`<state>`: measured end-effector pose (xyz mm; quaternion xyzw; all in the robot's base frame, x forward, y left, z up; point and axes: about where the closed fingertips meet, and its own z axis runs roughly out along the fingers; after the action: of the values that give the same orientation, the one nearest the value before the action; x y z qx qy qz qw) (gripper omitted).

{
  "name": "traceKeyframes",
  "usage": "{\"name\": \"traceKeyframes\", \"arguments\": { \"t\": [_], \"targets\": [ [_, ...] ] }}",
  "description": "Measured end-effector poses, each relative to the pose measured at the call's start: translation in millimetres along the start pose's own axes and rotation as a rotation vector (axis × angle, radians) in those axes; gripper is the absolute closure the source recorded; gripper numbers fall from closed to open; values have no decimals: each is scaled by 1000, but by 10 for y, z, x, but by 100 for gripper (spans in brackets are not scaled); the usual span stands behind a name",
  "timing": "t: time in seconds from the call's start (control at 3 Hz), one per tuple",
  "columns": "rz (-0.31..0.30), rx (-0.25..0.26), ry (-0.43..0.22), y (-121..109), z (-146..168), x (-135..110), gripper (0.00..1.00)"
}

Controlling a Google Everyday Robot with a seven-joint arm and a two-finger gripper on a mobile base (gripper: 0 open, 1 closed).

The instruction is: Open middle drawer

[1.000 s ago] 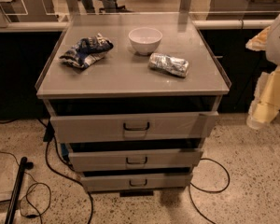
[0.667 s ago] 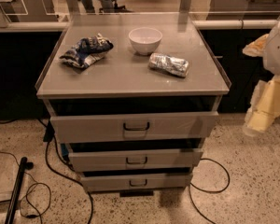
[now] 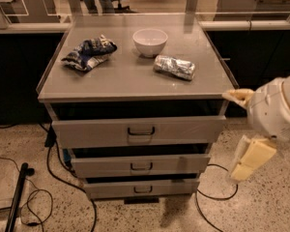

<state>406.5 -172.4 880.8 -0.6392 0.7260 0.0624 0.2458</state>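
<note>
Middle drawer (image 3: pixel 183 164) untouched — hand (image 3: pixel 251 159) hangs off to its right, touching nothing — opening: cannot tell.

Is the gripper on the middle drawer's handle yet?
No, the gripper hangs off the right side of the cabinet, well apart from the middle drawer and its handle.

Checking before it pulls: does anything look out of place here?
Nothing stands out: the grey metal middle drawer sits square, and the cream tool hangs right of the grey cabinet, touching nothing.
</note>
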Motion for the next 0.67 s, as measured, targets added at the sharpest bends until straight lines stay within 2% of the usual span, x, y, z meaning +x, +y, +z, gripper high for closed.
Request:
{"name": "traceKeyframes", "arguments": {
  "t": [0.33, 0.67],
  "targets": [
    [-45, -36, -56, 202, 426, 1, 0],
    [-37, -51, 31, 224, 884, 155, 0]
  ]
}}
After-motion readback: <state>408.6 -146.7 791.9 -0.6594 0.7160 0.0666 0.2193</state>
